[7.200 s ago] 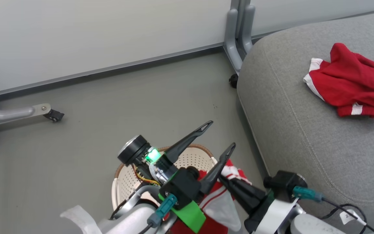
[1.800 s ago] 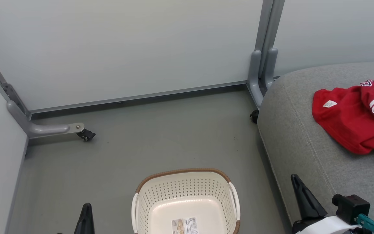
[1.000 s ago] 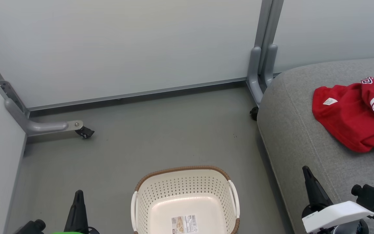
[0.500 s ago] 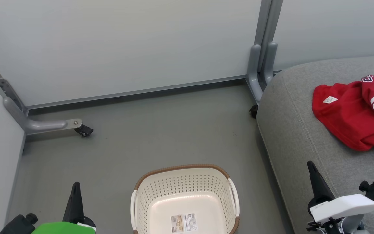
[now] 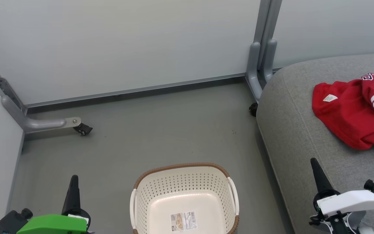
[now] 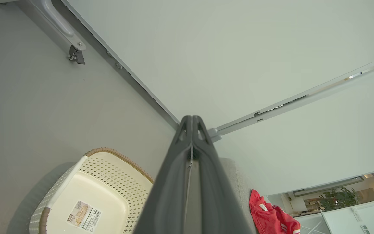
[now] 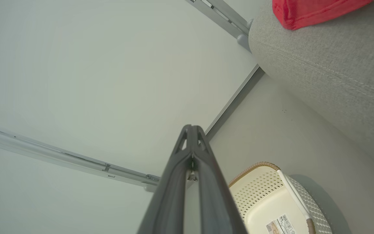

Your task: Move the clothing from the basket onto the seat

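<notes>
One basket [image 5: 183, 187], with two white handles [image 5: 132, 208] and one label [image 5: 183, 221] on its floor. One grey seat [image 5: 297, 130]. One red heap of clothing [image 5: 346, 117] on it; number of pieces inside the heap not possible to tell. One small white tag [image 5: 329, 97] on the red cloth. Two grippers: one left gripper [image 5: 74, 179], one right gripper [image 5: 313, 163], each with two dark fingers [image 6: 170, 188] pressed together. Two black casters [image 5: 83, 130] on the floor, one far left, one just beside the seat.

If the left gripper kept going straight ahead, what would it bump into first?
Probably the pale wall, low down. The left gripper is shut, and nothing else seems in its way.
</notes>
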Available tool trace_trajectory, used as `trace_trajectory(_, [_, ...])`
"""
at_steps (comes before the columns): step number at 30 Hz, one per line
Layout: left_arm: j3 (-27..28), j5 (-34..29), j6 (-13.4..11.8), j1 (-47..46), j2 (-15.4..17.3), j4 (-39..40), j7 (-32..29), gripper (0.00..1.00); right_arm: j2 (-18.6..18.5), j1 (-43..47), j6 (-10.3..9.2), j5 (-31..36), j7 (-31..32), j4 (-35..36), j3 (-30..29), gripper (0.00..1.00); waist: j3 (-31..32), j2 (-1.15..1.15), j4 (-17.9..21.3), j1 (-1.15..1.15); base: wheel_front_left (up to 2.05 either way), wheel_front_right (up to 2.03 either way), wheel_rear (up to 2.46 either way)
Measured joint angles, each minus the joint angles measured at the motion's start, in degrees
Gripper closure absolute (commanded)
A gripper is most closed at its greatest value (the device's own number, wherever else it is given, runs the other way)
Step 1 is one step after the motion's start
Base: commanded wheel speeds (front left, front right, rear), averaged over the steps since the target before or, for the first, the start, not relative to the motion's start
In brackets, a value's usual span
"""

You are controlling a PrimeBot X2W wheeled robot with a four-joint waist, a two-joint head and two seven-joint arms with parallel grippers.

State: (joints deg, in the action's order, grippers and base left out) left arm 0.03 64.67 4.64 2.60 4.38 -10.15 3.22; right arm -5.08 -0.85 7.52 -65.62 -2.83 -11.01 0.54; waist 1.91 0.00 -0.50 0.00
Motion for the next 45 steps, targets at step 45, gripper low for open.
trace_trajectory(45, [3.3,22.4,2.1,-6.2,0.0,-3.0,-6.2,1.00,0.8,-3.8,-0.02,-21.3,6.2,-2.2,-4.2,1.00,-1.5,0.00,0.4,0.00,0.00,0.00,0.00])
